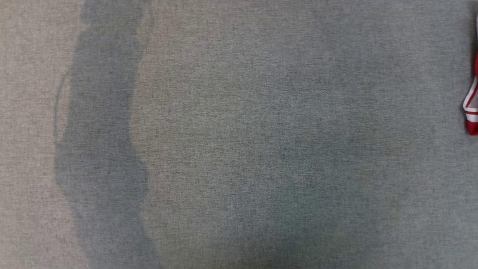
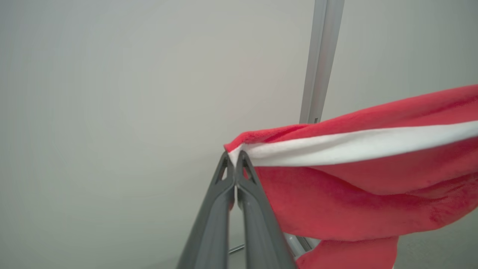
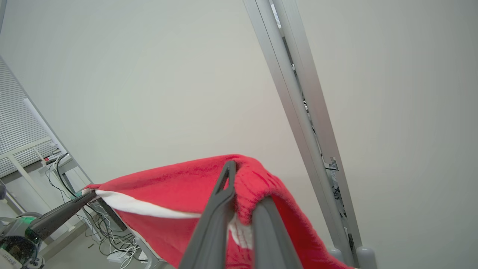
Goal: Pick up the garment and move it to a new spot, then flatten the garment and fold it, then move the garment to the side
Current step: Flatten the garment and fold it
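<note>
The garment [image 2: 354, 186] is red fleece with a white stripe, and it is stretched in the air between both grippers. My left gripper [image 2: 234, 157] is shut on one corner of it, right where the white stripe ends. My right gripper [image 3: 244, 190] is shut on a bunched red edge of the garment [image 3: 168, 186], cloth wrapping over one finger. The right wrist view also catches the left gripper [image 3: 87, 196] pinching the far corner. In the head view a small piece of another garment on the table [image 1: 472, 108] peeks in at the right edge.
A grey cloth-covered table [image 1: 239, 149] spreads below, with a long dark shadow [image 1: 104, 149] on its left. An aluminium post [image 2: 321, 59] stands behind the cloth, the same post [image 3: 298, 93] rising past the right gripper. Cables [image 3: 101, 228] lie on the floor beyond.
</note>
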Motion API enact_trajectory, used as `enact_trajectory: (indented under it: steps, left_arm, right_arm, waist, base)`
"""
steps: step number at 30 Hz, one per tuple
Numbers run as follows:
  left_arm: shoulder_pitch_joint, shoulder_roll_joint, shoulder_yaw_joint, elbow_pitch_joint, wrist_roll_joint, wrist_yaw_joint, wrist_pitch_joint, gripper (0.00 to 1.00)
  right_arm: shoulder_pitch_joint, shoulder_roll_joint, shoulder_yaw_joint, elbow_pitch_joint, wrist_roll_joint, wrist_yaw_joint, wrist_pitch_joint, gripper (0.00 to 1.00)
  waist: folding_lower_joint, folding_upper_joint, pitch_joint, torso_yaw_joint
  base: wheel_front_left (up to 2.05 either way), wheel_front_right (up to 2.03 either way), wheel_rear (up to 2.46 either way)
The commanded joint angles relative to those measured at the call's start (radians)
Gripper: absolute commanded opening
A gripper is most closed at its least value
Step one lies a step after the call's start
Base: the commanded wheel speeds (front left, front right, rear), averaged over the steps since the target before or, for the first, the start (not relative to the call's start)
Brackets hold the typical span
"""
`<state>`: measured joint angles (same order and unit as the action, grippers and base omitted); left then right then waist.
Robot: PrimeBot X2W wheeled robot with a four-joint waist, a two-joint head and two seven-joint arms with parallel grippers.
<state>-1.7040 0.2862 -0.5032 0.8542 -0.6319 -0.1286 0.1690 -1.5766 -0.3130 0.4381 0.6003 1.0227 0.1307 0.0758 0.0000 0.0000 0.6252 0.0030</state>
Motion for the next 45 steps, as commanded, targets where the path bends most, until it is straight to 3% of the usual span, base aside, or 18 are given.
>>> enact_trajectory:
  steps: [1,11,19,26,34,39,45]
  left_arm:
    - [-0.031,-0.003,-0.003,0.025,0.005,0.001,-0.018,0.0]
    - [-0.027,-0.024,-0.097,0.109,-0.06,-0.002,-0.084,0.0]
    - [0.207,0.028,-0.274,0.084,-0.16,-0.002,-0.041,0.0]
    - [0.453,0.133,-0.442,-0.06,-0.267,-0.002,0.088,0.0]
    - [0.704,0.288,-0.512,-0.277,-0.366,0.006,0.164,0.0]
    - [0.853,0.391,-0.522,-0.459,-0.425,0.071,0.224,0.0]
    - [0.997,0.522,-0.565,-0.734,-0.448,0.183,0.309,0.0]
  right_arm:
    - [-0.024,-0.003,0.015,0.01,0.01,0.0,-0.017,0.0]
    - [-0.017,-0.04,0.17,0.007,0.079,0.0,-0.075,0.0]
    - [0.225,-0.091,0.327,-0.03,0.189,0.0,-0.07,0.0]
    - [0.433,-0.123,0.474,-0.076,0.289,0.0,0.013,0.0]
    - [0.63,-0.181,0.594,-0.163,0.366,0.0,0.104,0.0]
    - [0.743,-0.239,0.629,-0.237,0.412,0.0,0.139,0.0]
    - [0.884,-0.331,0.66,-0.32,0.493,0.0,0.226,0.0]
  waist:
    - [0.0,0.0,0.002,0.005]
    - [0.0,0.0,-0.019,0.018]
    - [0.0,0.0,-0.146,0.011]
    - [0.0,0.0,-0.29,-0.013]
    - [0.0,0.0,-0.438,-0.028]
    - [0.0,0.0,-0.507,-0.029]
    - [0.0,0.0,-0.565,-0.025]
  base:
    - [0.0,0.0,0.0]
    - [0.0,0.0,0.0]
    - [0.0,0.0,0.0]
    - [0.0,0.0,0.0]
    - [0.0,0.0,0.0]
    - [0.0,0.0,0.0]
    - [0.0,0.0,0.0]
